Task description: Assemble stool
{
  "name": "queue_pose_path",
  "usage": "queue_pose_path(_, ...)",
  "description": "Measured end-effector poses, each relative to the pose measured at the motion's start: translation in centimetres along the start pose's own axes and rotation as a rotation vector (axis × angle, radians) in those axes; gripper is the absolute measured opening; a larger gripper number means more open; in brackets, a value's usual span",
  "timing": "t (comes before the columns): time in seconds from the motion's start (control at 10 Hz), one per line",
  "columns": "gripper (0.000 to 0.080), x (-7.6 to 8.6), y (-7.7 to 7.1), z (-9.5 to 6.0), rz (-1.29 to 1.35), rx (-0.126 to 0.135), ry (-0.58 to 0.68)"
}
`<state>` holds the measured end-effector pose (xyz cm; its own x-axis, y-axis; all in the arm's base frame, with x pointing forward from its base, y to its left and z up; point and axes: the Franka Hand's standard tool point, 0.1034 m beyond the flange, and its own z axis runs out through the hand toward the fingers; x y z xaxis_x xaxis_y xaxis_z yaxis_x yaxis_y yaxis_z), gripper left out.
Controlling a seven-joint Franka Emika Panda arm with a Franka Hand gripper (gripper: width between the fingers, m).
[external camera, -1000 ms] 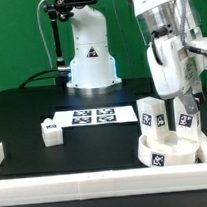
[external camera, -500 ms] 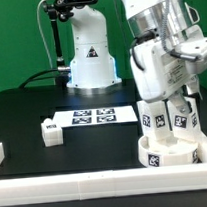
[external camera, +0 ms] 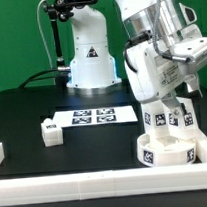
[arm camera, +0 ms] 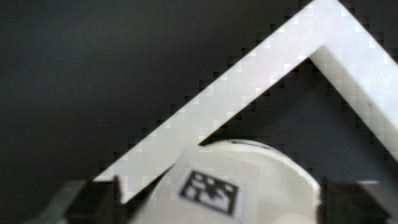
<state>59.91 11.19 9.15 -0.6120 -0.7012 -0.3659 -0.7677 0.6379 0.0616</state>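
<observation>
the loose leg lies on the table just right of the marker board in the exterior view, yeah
No. The exterior view shows the loose leg lying on the table just left of the marker board, not right of it.

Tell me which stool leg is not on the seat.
The lone leg beside the marker board, at its end toward the exterior view's left. The other two legs stand upright on the round seat.
</observation>
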Motion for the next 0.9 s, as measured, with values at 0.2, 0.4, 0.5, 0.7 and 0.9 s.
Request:
queue_pose_path(0.2, 0.0643, -0.03, -0.09, -0.21, -0.053, 0.001, -0.002)
queue_pose_path(0.4, 0.0649, -0.07, -0.15, -0.29, -0.094, 0.003, -0.002)
queue_pose_path(0.5, 0.0649, -0.04, -0.14, -0.23, -0.184, 0.002, -0.002)
queue_pose_path(0.7, 0.0649, -0.05, -0.1, -0.21, -0.314, 0.002, -0.002)
queue_pose_path(0.9, 0.0649, -0.53, 0.32, -0.13, -0.366, 0.006, -0.004)
